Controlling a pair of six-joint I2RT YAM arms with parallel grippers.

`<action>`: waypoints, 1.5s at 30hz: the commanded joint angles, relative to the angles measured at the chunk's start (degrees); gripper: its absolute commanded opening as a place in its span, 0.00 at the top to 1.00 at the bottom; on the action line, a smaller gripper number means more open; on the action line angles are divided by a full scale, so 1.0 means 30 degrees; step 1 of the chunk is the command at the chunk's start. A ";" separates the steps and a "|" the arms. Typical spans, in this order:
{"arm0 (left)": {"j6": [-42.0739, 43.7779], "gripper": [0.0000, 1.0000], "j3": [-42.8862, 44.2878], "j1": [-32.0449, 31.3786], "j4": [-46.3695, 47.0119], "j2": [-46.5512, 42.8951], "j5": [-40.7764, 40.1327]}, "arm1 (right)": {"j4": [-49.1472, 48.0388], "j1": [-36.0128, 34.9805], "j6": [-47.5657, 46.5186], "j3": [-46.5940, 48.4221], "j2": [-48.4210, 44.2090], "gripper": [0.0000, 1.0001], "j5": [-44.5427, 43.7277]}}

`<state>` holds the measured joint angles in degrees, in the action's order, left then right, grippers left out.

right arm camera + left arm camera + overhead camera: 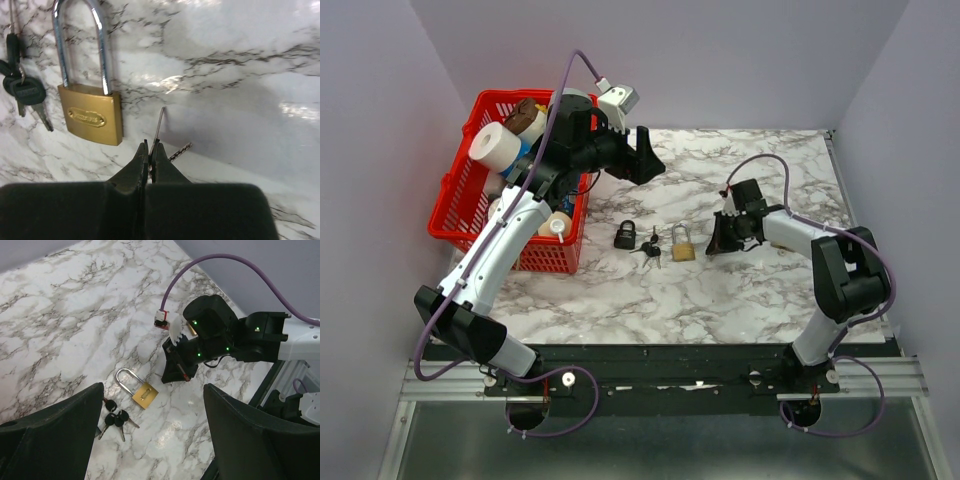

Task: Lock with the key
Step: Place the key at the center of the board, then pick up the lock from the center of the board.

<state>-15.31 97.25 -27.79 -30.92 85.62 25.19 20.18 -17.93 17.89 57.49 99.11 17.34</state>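
Marble top (750, 290); padlock (90, 117), R tool (148, 146) gripping key (158, 125)

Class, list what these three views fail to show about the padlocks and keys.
Brass padlock keyhole: faces away in every view.
Black padlock shackle, shut or open: top view only, too small.
Key blades at the right gripper: heads hidden between its shut fingers, right wrist view.
Key bunch: cut by the frame's left edge, right wrist view.
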 commanded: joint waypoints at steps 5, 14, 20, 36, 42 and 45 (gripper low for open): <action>-0.0170 0.11 -0.0161 0.0211 0.0345 0.0082 0.0481 | 0.0069 0.0440 -0.0747 0.0903 0.0362 0.88 -0.0597; 0.0123 0.08 -0.0103 0.0357 0.0198 -0.0035 0.0071 | 0.0272 0.0469 -0.1625 0.0902 -0.3090 0.26 0.0139; 0.0269 0.07 0.0073 0.0737 0.0256 -0.0357 -0.0164 | 0.2965 0.1961 -0.2009 0.1343 -0.6403 0.08 -0.2348; 0.0124 0.05 -0.0337 0.1441 0.0198 -0.0944 -0.0399 | 0.6048 0.9113 -0.1305 0.3157 -0.1960 0.02 -0.8181; 0.0240 0.05 -0.0366 0.1588 -0.0007 -0.0915 -0.0428 | 0.5782 0.9113 -0.1129 0.4972 0.0300 0.00 -0.8012; 0.0270 0.04 -0.0483 0.1705 -0.0095 -0.0944 -0.0516 | 0.5840 0.9113 -0.1188 0.5385 0.1093 0.00 -0.7890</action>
<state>-14.83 96.90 -23.46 -30.98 84.20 24.64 37.74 9.50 14.09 70.91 99.79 -5.32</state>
